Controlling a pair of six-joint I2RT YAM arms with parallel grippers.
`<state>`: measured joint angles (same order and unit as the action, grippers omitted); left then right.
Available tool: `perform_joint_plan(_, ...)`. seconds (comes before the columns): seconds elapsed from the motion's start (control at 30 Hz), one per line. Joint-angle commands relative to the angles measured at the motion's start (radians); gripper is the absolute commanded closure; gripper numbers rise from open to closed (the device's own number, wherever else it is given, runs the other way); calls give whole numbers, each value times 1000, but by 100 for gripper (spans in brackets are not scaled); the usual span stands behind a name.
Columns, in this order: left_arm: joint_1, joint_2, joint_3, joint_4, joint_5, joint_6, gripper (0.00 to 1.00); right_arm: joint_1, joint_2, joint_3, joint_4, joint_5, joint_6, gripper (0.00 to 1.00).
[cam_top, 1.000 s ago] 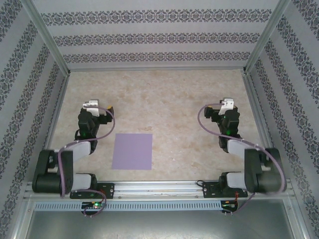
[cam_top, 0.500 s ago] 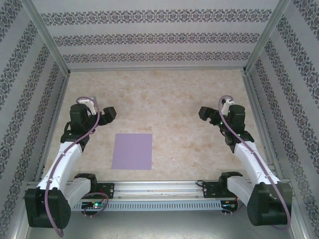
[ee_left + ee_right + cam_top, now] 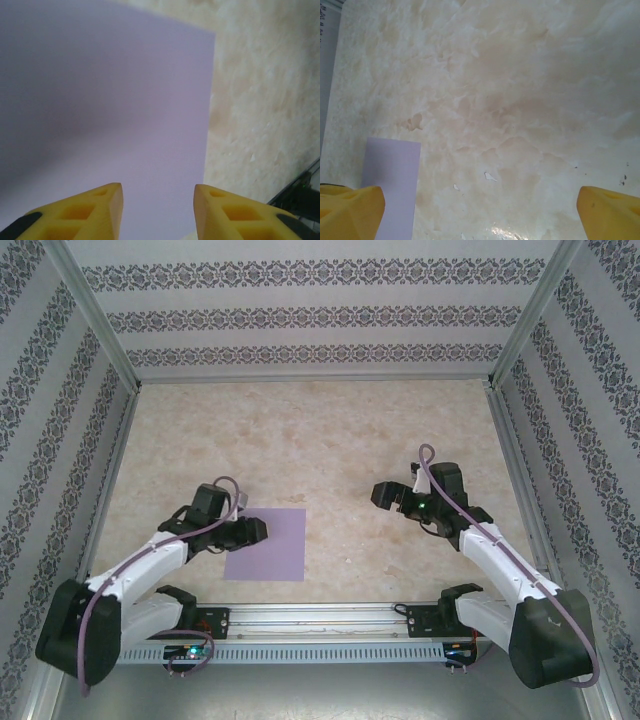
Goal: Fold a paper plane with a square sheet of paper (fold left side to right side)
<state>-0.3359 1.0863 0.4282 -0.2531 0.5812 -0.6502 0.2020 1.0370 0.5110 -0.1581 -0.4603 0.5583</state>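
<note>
The square sheet of paper [image 3: 275,555] lies flat and uncreased on the marbled table [image 3: 320,430], toward 7 o'clock of the table's middle. The first fold, left side over to right side, is not yet made, and the step in hand looks like reaching onto the sheet to slide it toward the table's middle.

The left gripper [image 3: 257,530] hangs over the sheet, well inside its 9 o'clock edge. In its wrist view its yellow fingers [image 3: 107,207] stand apart with a moderate gap, lavender paper showing between them and nothing clamped. They do not touch the sheet.

The right gripper [image 3: 385,493] sits at about 2 o'clock of the sheet, well apart from it. Its jaws are spread wide over bare table, with the sheet's near corner at 8 o'clock in its own view.

The next move likely calls for sliding the flat sheet toward the table's middle, which is hard to do without crumpling the paper. The right gripper may later need to pin the 3 o'clock side.

Nothing lies between either gripper and the sheet. The patterned walls [image 3: 320,315] and the near rail [image 3: 320,613] stand clear of the work.
</note>
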Motion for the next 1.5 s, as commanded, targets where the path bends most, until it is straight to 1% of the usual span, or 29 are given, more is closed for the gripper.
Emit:
perform_joint_plan(0.0, -44, 68, -6, 135, 8, -74, 61, 17, -8, 7, -32, 30, 8, 2)
perform_joint_plan(0.3, -129, 298, 15, 330, -71, -142, 70, 22, -50, 19, -73, 75, -7, 2)
perform_joint_plan(0.4, -164, 378, 53, 388, -96, -166, 71, 22, -65, 23, -92, 96, -16, 2)
perform_joint_plan(0.67, -252, 642, 190, 578, -123, -260, 78, 22, -77, 29, -122, 121, -28, 2)
perform_joint_plan(0.8, -286, 743, 275, 608, -145, -279, 79, 21, -70, 37, -145, 137, -51, 2)
perform_joint_plan(0.9, -299, 782, 320, 610, -147, -279, 80, 22, -56, 50, -170, 154, -76, 2)
perform_joint_plan(1.07, -301, 769, 366, 572, -129, -255, 79, 22, -20, 75, -190, 177, -118, 3)
perform_joint_plan(1.2, -300, 700, 382, 537, -123, -236, 76, 30, 56, 127, -201, 183, -153, 7)
perform_joint_plan(1.33, -295, 596, 371, 470, -161, -206, 73, 88, 163, 217, -216, 240, -192, 8)
perform_joint_plan(1.47, -276, 497, 317, 397, -202, -177, 74, 176, 308, 318, -212, 309, -204, 6)
